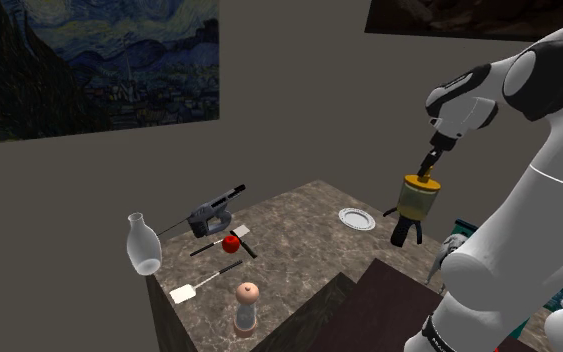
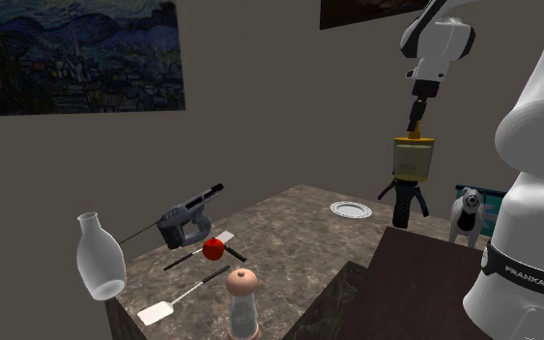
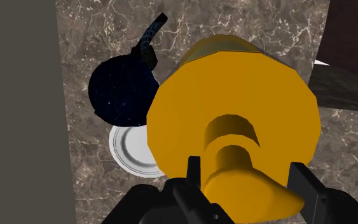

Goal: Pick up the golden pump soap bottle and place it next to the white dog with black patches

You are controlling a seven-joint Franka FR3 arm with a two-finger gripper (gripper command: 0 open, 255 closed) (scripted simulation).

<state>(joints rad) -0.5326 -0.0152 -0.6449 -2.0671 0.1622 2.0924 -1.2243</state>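
Hand [image 1: 429, 165] clamped on soap bottle [image 1: 416, 200] pump, aloft; plate [image 1: 357, 218], dark object [image 2: 407, 205] beneath (dog [image 2: 469, 212] beyond).

I read this as a room in a home, not a lab or a shop. On the grey wall well away from my hand [image 1: 431, 165] hangs a large painting [image 1: 89, 60] of a swirling night sky. A second framed picture [image 1: 469, 18] hangs higher up, above the hand. Below the hand is a bench [image 1: 299, 225] with a veined stone top, like a kitchen counter. It carries household things: a white plate [image 1: 357, 218] close under the hand, and farther off a clear glass bottle [image 1: 142, 245], a spatula [image 1: 186, 293] and a round-topped grinder [image 1: 247, 305]. A small dog figurine [image 2: 468, 214] stands near the hand, which clasps a golden pump soap bottle [image 1: 418, 198].
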